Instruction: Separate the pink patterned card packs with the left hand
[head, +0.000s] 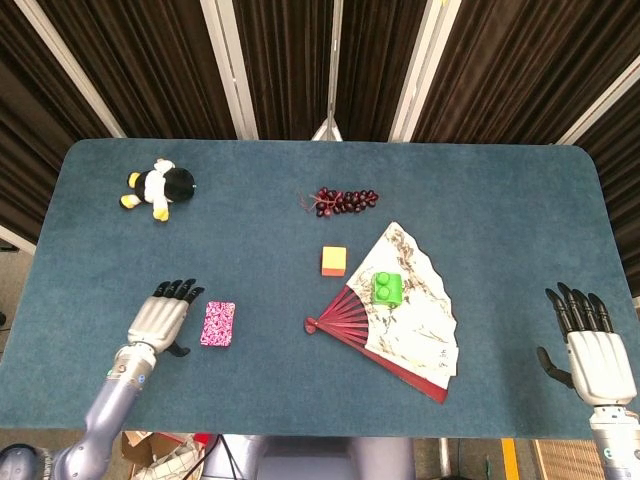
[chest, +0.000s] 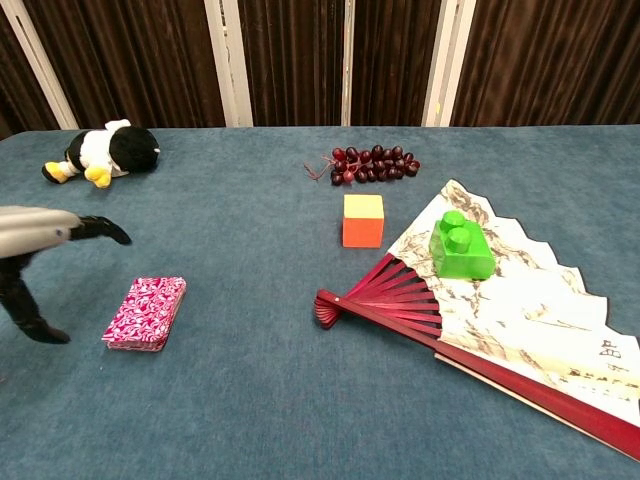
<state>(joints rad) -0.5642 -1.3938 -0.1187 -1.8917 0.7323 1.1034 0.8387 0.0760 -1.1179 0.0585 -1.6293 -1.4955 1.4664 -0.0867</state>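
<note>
Left hand (head: 161, 316): fingers spread, holding nothing, poised over the worktop (head: 480, 190) just left of the cards (head: 218, 324), not touching them. Cards: one pink patterned stack, lying flat near the front left of the blue worktop. Right hand (head: 592, 350): fingers apart, holding nothing, at the front right corner, well apart from everything. Fan (head: 405, 315): spread open right of centre, red ribs meeting at its left end. Green brick (head: 387, 288): resting on the fan's paper. Orange cube (head: 334, 260): standing just beside the fan's upper left edge. Grapes (head: 342, 200): dark bunch, further back, near centre. Plush penguin (head: 160, 188): lying at back left.
</note>
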